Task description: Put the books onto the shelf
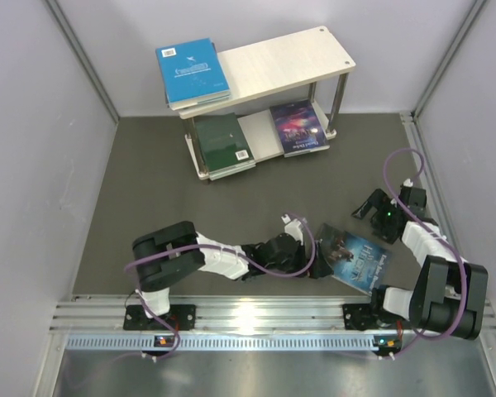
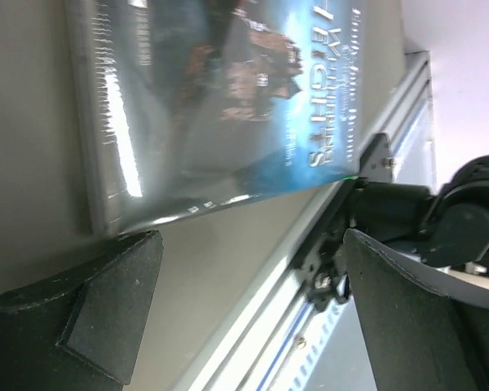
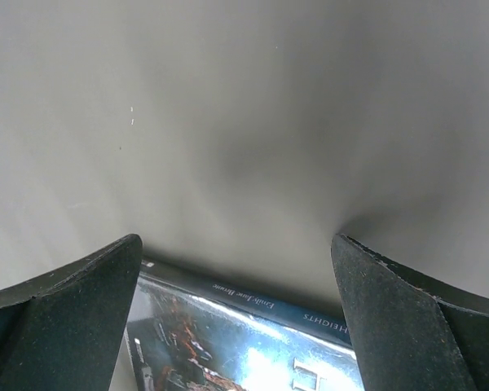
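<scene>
Blue book (image 2: pixel 228 98) just beyond left fingers (image 2: pixel 106 309).

Dark-covered book (image 2: pixel 228 90): just past the left claw (image 2: pixel 248 244), its far end cut off by the top edge of the wrist view; only part of the title reads.
Same book, by the right claw (image 3: pixel 236 240): one corner shows between the fingers, the rest runs off the bottom edge; cover art blurred.
Blue stack (image 1: pixel 192 73): far beyond both claws on the shelf (image 1: pixel 281 62); number of books beneath, cannot tell.
Green stack (image 1: pixel 221 142): far end hidden under the top board; count unclear.
</scene>
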Available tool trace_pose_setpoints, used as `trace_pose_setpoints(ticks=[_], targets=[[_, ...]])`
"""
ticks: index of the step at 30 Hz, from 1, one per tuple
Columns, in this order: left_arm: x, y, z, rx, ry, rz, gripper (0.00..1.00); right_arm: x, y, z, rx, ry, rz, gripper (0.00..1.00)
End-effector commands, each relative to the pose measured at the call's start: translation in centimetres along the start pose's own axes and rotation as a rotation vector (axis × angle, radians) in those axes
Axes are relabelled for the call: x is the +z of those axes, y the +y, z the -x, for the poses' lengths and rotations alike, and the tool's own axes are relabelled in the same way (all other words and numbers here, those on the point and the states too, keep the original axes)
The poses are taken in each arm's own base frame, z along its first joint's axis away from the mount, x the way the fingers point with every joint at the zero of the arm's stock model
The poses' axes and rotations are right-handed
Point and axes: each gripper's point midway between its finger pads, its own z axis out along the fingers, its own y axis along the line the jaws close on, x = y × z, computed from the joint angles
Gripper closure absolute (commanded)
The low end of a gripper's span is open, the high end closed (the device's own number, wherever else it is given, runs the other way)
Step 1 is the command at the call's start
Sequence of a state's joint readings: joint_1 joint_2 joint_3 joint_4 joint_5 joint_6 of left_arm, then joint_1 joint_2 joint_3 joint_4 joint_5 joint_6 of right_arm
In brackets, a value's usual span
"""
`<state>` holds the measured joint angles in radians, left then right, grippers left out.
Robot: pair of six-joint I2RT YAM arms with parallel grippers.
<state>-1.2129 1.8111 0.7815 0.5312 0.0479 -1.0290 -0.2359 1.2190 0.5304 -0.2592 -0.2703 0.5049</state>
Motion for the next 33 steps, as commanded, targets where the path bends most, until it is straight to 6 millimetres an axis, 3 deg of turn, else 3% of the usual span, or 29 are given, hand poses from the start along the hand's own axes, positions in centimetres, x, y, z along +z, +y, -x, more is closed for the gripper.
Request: trace_pose_setpoints(ticks=[1, 5, 10, 13, 14, 15, 17, 20, 24, 28, 29, 30, 31, 32, 33], targets=[[1.3, -0.9, -0.9, -0.079, 0.025, -0.027, 0.02, 0.6, -1.0, -0.9, -0.024, 0.020, -0.033, 0.00], [2.2, 0.7, -0.7, -0.109, 0.004, 0.061, 0.02, 1.2, -0.7, -2.2, -0.023, 0.064, -0.011, 0.00], [2.3, 4.2, 3.6, -0.140, -0.107, 0.172, 0.02, 1.9, 0.9, -6.1, -0.026, 0.188, 0.081, 0.00], [2.1, 8.1, 6.8, -0.197, -0.109, 0.201, 0.02, 2.0, 2.1, -8.6, -0.042, 0.253, 0.135, 0.00], [2.1, 8.0, 6.6, -0.192, -0.098, 0.195, 0.02, 2.0, 2.1, -8.9, -0.031, 0.263, 0.137, 0.00], [1.8, 9.6, 8.0, -0.211, -0.118, 0.215, 0.03, 1.9, 2.9, -9.6, -0.043, 0.279, 0.160, 0.00], [1.3, 10.9, 8.8, -0.209, -0.115, 0.226, 0.03, 1.6, 3.5, -10.9, -0.057, 0.304, 0.180, 0.00], [-0.4, 13.2, 11.1, -0.225, -0.152, 0.260, 0.03, 0.8, 6.0, -13.4, -0.086, 0.350, 0.250, 0.00], [-3.0, 14.8, 12.5, -0.249, -0.195, 0.278, 0.03, 0.3, 7.4, -14.8, -0.079, 0.386, 0.293, 0.00], [-5.9, 15.8, 13.3, -0.239, -0.213, 0.337, 0.03, 0.7, 8.5, -14.3, -0.115, 0.363, 0.301, 0.00], [-7.2, 14.9, 14.7, -0.213, -0.265, 0.350, 0.03, 0.7, 7.9, -14.4, -0.136, 0.371, 0.274, 0.00], [-8.2, 14.8, 14.8, -0.198, -0.275, 0.379, 0.03, 1.0, 7.5, -14.0, -0.150, 0.355, 0.242, 0.00], [-9.6, 15.8, 13.5, -0.183, -0.245, 0.466, 0.03, 1.1, 7.8, -13.4, -0.167, 0.337, 0.235, 0.00], [-11.1, 14.0, 14.3, -0.154, -0.287, 0.459, 0.03, 1.1, 7.3, -13.1, -0.188, 0.334, 0.212, 0.00], [-12.3, 14.4, 13.9, -0.142, -0.299, 0.505, 0.03, 1.2, 7.3, -12.3, -0.195, 0.306, 0.195, 0.00]])
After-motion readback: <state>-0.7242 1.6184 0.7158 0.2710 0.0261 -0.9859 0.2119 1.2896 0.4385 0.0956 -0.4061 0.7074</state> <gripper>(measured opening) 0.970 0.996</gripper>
